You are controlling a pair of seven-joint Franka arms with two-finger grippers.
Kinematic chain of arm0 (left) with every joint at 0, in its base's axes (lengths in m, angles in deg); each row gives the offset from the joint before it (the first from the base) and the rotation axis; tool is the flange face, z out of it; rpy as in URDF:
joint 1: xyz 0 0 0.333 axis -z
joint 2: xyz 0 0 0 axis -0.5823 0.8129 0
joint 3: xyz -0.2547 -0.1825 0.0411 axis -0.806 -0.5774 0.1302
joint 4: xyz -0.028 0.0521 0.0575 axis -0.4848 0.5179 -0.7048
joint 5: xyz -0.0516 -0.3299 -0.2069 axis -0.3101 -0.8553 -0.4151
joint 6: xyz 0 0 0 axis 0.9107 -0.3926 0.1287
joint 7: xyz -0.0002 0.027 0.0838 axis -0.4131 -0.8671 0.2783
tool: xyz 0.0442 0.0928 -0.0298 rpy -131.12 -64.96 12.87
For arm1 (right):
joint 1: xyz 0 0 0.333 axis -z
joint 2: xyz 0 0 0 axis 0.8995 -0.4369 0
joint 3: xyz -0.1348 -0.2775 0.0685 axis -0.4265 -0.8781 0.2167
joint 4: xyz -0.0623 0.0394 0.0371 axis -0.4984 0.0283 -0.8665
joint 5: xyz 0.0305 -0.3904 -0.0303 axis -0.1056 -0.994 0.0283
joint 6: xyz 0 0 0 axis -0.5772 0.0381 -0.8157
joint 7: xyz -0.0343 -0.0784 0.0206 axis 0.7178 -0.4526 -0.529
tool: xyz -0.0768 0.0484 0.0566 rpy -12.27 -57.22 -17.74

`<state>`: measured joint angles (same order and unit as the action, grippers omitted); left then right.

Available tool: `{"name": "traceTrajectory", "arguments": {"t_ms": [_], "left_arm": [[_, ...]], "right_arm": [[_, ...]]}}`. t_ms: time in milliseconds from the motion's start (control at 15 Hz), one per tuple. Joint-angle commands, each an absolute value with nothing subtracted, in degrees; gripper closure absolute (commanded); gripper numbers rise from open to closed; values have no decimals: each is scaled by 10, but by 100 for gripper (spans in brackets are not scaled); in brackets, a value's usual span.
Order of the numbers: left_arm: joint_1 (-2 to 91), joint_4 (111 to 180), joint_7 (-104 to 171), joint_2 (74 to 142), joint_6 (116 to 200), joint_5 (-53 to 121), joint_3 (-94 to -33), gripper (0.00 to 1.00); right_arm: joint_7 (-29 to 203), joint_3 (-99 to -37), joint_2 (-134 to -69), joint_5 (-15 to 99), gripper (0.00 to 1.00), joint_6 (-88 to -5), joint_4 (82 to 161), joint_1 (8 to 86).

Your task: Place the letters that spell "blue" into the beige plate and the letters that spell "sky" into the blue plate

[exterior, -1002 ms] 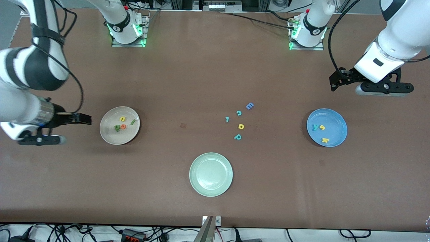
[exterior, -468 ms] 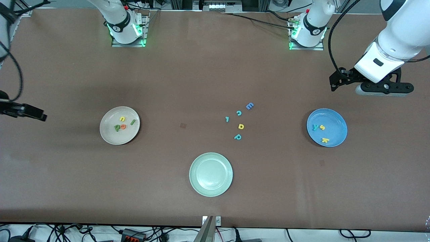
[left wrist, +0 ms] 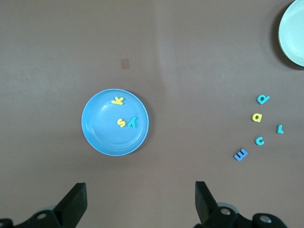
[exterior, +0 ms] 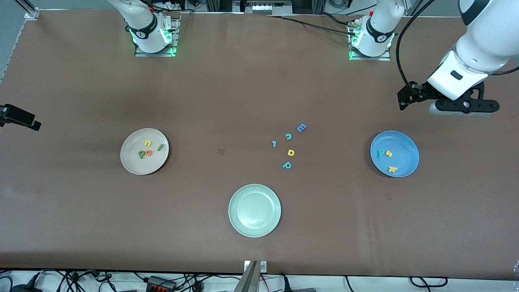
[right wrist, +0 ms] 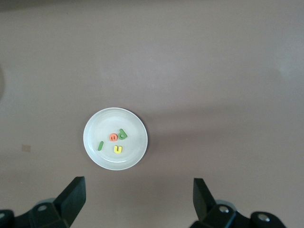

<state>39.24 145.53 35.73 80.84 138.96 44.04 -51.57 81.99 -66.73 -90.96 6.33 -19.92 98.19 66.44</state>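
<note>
**Both words sorted onto their plates, both arms drawn back**

The beige plate (exterior: 144, 151) sits toward the right arm's end of the table and holds the letters that spell "blue" (exterior: 149, 149): the yellow u (exterior: 148, 143), the thin green l (exterior: 160, 147), the orange e (exterior: 149, 153) and the dark green b (exterior: 141, 154), the e and b touching; the right wrist view shows the same four clustered near the plate's middle. The blue plate (exterior: 394, 153) lies toward the left arm's end and holds the letters that spell "sky" (exterior: 387, 158): the teal y (exterior: 380, 153) just beside the yellow s (exterior: 389, 153), the yellow k (exterior: 392, 169) a little nearer the front camera.

Between the two plates, loose on the brown table (exterior: 259, 93), lie a blue capital E (exterior: 301, 128), a teal c (exterior: 288, 136), a small teal piece (exterior: 274, 143), a yellow a-shaped letter (exterior: 291, 152) and a teal p-shaped letter (exterior: 287, 165); a pale green plate (exterior: 254, 210) sits nearer the camera than these.

The left gripper (left wrist: 138, 202) hangs with fingers spread wide and nothing between them, above the table beside the blue plate; the right gripper (right wrist: 137, 199) is likewise spread and empty, high over the table's edge at its own end.
</note>
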Motion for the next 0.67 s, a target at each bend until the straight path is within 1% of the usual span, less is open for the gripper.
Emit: {"name": "traceTrajectory", "arguments": {"t_ms": [0, 267, 334, 601], "left_arm": [[390, 1440, 361, 816, 1380, 435, -519, 0], [390, 1440, 361, 816, 1380, 435, -519, 0], [390, 1440, 361, 816, 1380, 435, -519, 0], [390, 1440, 361, 816, 1380, 435, -519, 0]], "right_arm": [[810, -656, -872, 53, 0, -214, 1050, 675], [812, -657, -815, 52, 0, -261, 1144, 676], [813, -657, -808, 52, 0, -267, 1155, 675], [817, -653, -809, 34, 0, -264, 1153, 671]]}}
